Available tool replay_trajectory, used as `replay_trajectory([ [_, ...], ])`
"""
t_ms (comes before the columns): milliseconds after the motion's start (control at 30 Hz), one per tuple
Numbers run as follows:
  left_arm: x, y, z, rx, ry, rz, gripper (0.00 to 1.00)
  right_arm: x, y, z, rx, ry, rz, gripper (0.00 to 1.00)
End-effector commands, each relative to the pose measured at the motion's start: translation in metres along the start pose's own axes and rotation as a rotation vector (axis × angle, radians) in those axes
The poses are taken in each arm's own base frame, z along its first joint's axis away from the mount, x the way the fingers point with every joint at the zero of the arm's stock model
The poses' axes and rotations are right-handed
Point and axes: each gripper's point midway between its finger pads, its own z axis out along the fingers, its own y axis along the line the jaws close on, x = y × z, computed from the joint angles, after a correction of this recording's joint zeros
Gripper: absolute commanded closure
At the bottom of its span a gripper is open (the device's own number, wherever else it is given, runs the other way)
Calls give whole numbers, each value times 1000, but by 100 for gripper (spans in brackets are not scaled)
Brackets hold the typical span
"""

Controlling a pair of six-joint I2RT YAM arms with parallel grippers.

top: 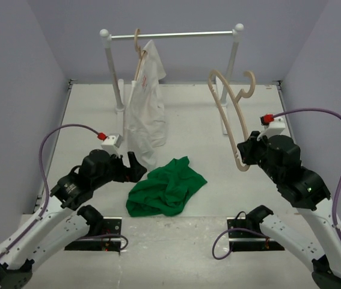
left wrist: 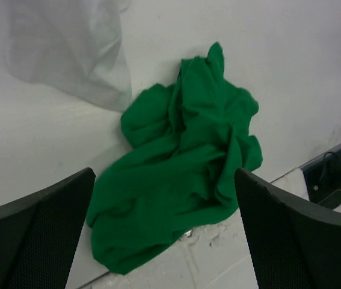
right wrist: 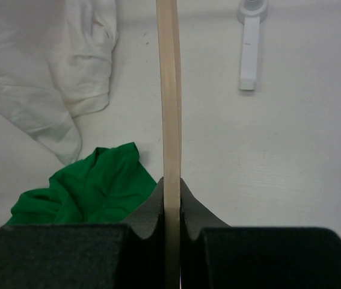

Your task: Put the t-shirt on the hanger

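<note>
1. Your right gripper (right wrist: 171,198) is clamped tight on the wooden hanger (top: 225,102), pinching one arm's lower end. It's held at 3 o'clock, hook uppermost.
2. Your left gripper (top: 135,168) has its jaws spread wide, gripping nothing, just at 9 o'clock of the green t-shirt (top: 167,186).
3. That t-shirt lies crumpled on the table (top: 200,129) toward 6 o'clock.
4. At 12 o'clock, a white garment (top: 146,102) hangs from the rail (top: 176,35).

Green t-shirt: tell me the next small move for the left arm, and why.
Probably lower the left end effector and close on a raised fold of the green t-shirt. That end effector is open and aimed at the crumpled shirt lying on the table, while the right end effector already grips the hanger.
</note>
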Motion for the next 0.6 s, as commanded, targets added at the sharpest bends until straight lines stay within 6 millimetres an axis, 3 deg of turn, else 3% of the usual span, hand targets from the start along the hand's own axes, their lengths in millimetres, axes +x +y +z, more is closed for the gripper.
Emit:
replay_trajectory([
  [0, 40, 10, 7, -203, 67, -41, 0, 16, 9, 4, -56, 61, -10, 100],
  [100, 75, 8, 5, -283, 140, -26, 0, 18, 13, 3, -82, 65, -13, 100],
  [300, 101, 36, -7, -519, 130, 43, 7, 19, 13, -1, -97, 61, -38, 100],
  [400, 116, 27, -1, -524, 151, 78, 15, 18, 11, -3, -96, 50, -42, 100],
  [500, 117, 19, 4, -493, 132, 76, 34, 17, 14, -4, -111, 45, -41, 100],
  [567, 114, 15, 7, -467, 116, 69, 41, 18, 15, -4, -116, 49, -42, 100],
])
